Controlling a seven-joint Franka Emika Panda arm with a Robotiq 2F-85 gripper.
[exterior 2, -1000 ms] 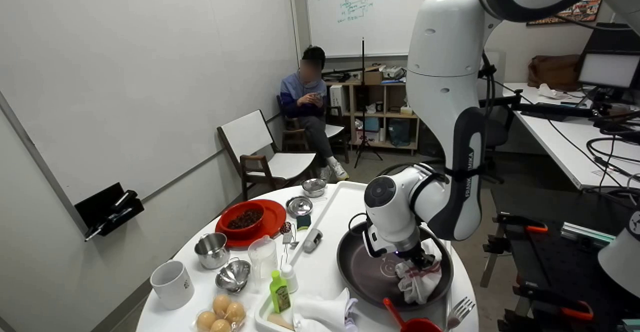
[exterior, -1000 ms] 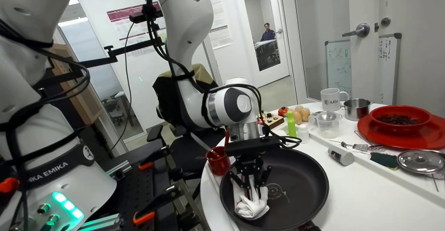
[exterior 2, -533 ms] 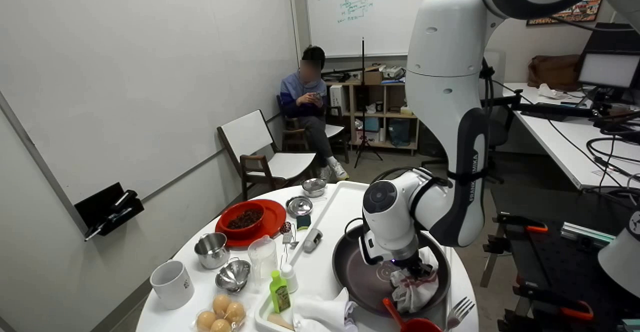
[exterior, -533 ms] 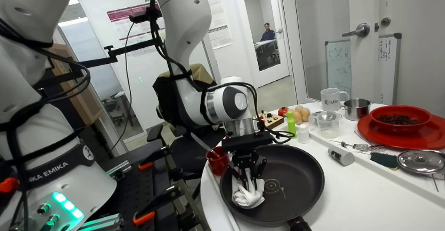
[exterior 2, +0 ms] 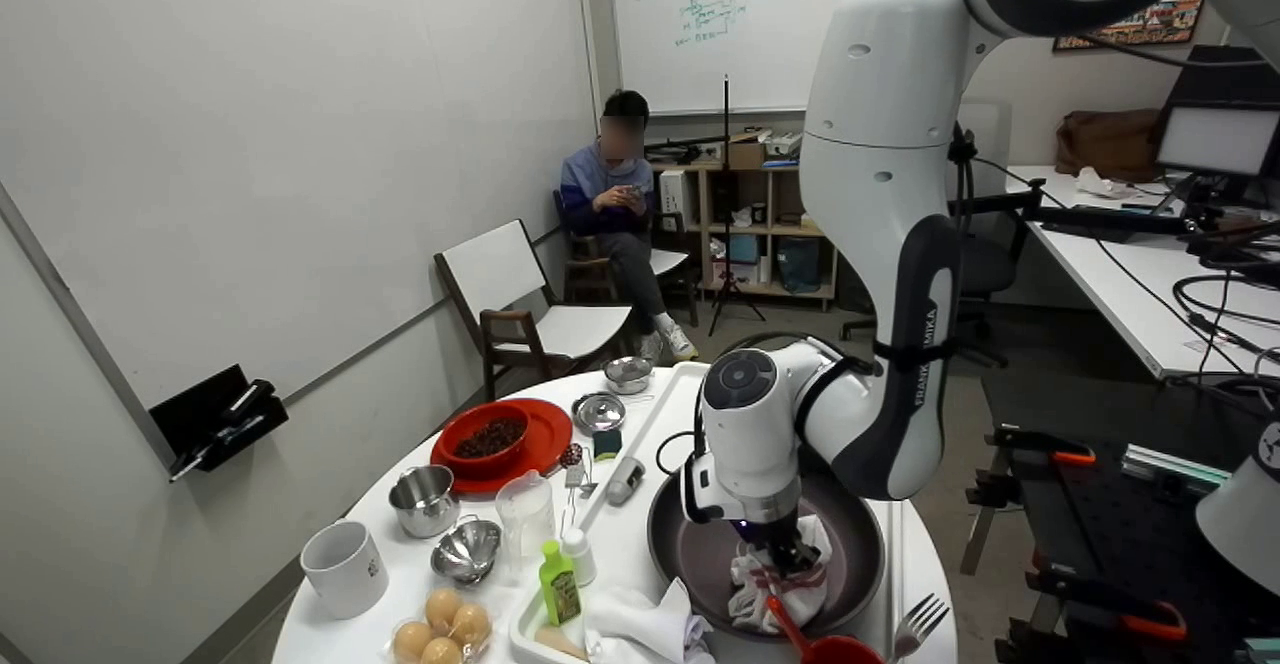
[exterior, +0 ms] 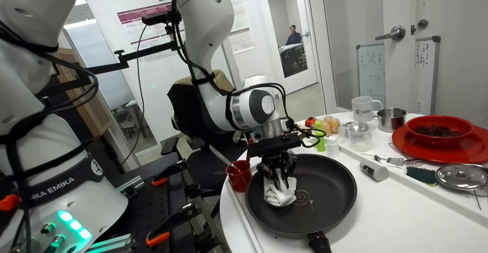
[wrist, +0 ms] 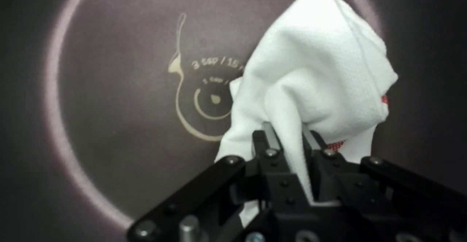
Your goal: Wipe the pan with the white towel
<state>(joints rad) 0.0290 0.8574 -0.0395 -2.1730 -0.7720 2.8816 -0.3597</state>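
In an exterior view, the arm's base (exterior: 68, 201) stands at the left. Next comes the red cup (exterior: 239, 181), holding utensils at the edge of the table (exterior: 396, 215), just beside the pan (exterior: 329, 197). Within the pan, on the cup's side of the printed marks, sits the towel (exterior: 280, 197), bunched up. It seems to rest on the pan's floor, though its underside is hidden. The handle (exterior: 319, 242) points towards the camera. Beyond stand the green bottle (exterior: 320, 138) and the eggs (exterior: 330, 126), then the mug (exterior: 361, 109), the pot (exterior: 392, 120), the red bowl (exterior: 438, 141) on its plate (exterior: 402, 150), and the lid (exterior: 460, 177).

In the wrist view, again from the left: a pale ring round the pan's floor, the marks (wrist: 215, 99), then the towel, which hides part of their print. The gripper (wrist: 287, 132) is clamped on the towel, one fold running between the fingers (wrist: 269, 136). Bits of red show at the towel's right and near the fingers.
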